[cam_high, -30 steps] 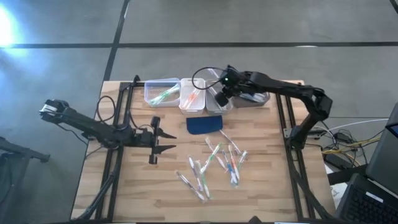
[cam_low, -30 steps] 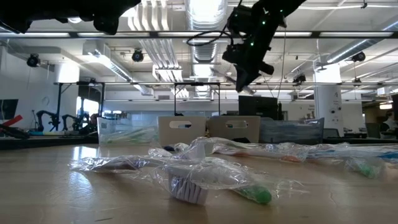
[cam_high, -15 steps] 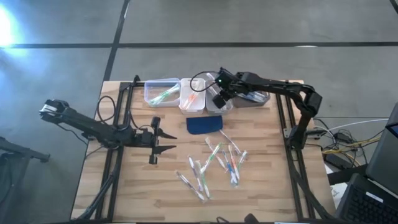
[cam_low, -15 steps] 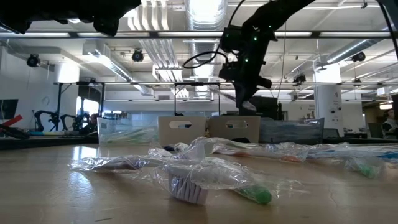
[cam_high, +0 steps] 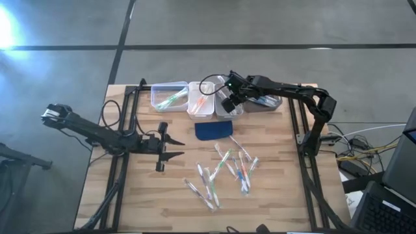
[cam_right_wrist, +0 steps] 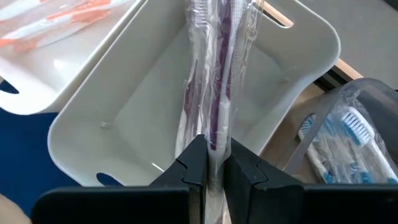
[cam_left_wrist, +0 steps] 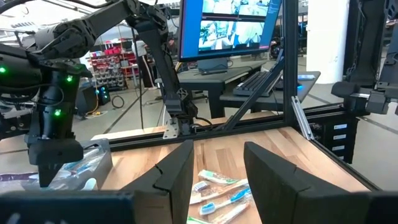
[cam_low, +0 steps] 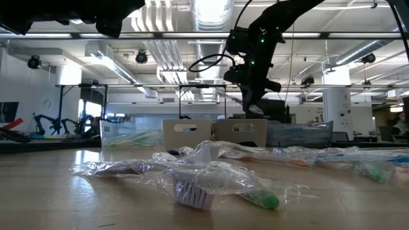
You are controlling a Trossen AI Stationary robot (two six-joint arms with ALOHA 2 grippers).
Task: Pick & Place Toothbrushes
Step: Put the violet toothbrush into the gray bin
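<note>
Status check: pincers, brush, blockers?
Right pincer shut on wrapped purple toothbrush, above white bin with another in it. Left pincer open, idle over table. Nothing blocking the bin.

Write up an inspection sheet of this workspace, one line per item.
Surface: wooden table, its bare parts clean.
Job's things: wrapped toothbrushes loose mid-table; four bins in a row at the far edge, holding green, orange, purple and blue ones.
Clutter: dark blue pad in front of the bins.
Grippers: right gripper shut on a purple wrapped toothbrush over the white bin with another in it; left gripper open, holding nothing, waits over the table's left part.
Cables: a black loop at the right wrist; a bundle off the right edge.
Surroundings: concrete floor; monitor and desks behind.
</note>
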